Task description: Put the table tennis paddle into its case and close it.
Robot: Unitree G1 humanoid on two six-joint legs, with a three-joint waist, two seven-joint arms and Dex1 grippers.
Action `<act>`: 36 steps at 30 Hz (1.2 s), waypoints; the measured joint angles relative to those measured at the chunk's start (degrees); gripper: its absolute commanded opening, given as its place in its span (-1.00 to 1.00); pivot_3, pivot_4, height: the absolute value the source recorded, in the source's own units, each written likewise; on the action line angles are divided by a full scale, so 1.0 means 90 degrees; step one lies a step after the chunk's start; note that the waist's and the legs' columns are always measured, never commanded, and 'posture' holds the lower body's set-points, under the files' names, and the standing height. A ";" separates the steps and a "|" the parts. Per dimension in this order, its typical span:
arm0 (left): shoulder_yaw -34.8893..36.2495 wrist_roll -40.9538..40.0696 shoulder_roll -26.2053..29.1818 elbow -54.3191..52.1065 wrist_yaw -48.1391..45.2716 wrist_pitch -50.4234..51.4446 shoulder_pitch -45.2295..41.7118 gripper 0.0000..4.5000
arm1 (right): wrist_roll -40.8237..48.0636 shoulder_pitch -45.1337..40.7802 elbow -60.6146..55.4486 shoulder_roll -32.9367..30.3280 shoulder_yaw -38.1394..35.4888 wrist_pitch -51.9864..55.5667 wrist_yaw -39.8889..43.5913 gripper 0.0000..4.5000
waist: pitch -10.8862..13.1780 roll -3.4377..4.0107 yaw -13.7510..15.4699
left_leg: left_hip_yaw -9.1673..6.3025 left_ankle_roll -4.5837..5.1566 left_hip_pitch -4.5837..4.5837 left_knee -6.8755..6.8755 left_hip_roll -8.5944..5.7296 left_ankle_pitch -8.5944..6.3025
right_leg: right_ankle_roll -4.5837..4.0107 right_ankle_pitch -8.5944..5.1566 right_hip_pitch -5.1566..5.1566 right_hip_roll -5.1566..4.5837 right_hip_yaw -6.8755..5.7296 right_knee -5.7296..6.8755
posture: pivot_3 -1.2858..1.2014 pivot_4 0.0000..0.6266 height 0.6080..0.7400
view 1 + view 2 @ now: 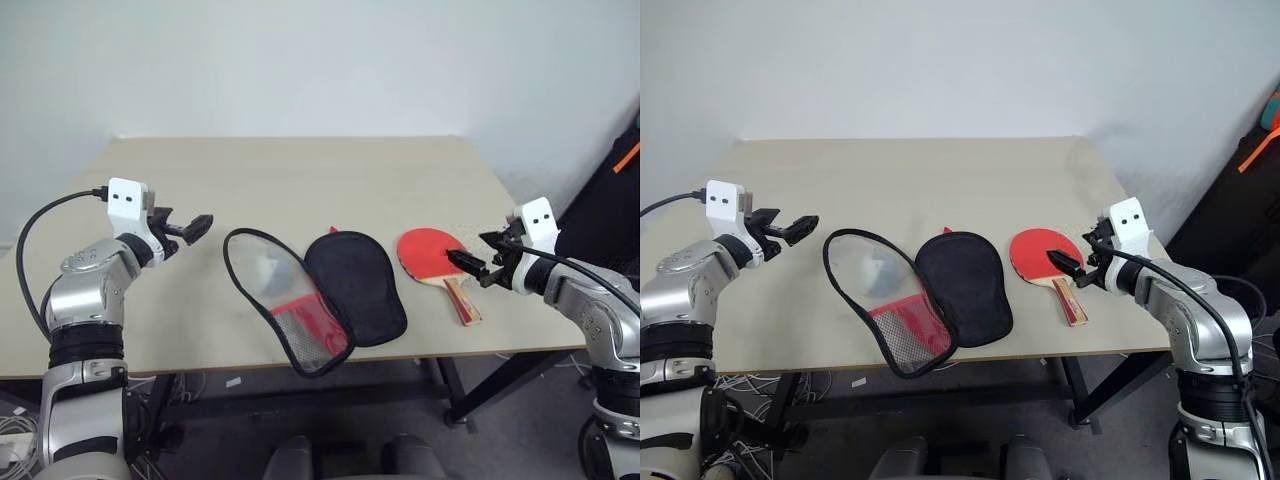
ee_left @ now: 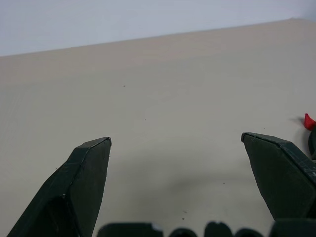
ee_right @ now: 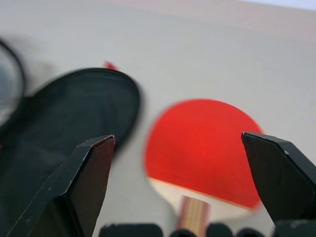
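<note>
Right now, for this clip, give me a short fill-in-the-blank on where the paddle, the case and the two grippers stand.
1. The case lies ____, its two halves spread flat on the table.
2. The paddle lies with its ____ face up.
3. The paddle lies nearest the ____ gripper.
4. The left gripper holds ____.

Missing words: open; red; right; nothing

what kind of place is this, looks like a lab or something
Probably a lab or workshop room: a plain beige table against a bare white wall, loose cables on the floor, and only the paddle and its case laid out.
</note>
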 measured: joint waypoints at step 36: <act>0.0066 -0.0789 0.1172 -0.1239 -0.3587 0.0025 0.1476 1.00 | 0.0046 0.0113 0.0676 -0.1126 -0.0027 0.0203 0.0258 0.98 | 0.0008 0.0000 -0.0044 | 0.0016 0.0003 0.0003 0.0002 0.0014 -0.0004 | -0.0023 -0.0010 -0.0012 -0.0003 0.0005 0.0001 | 0.03 -1.00 1.00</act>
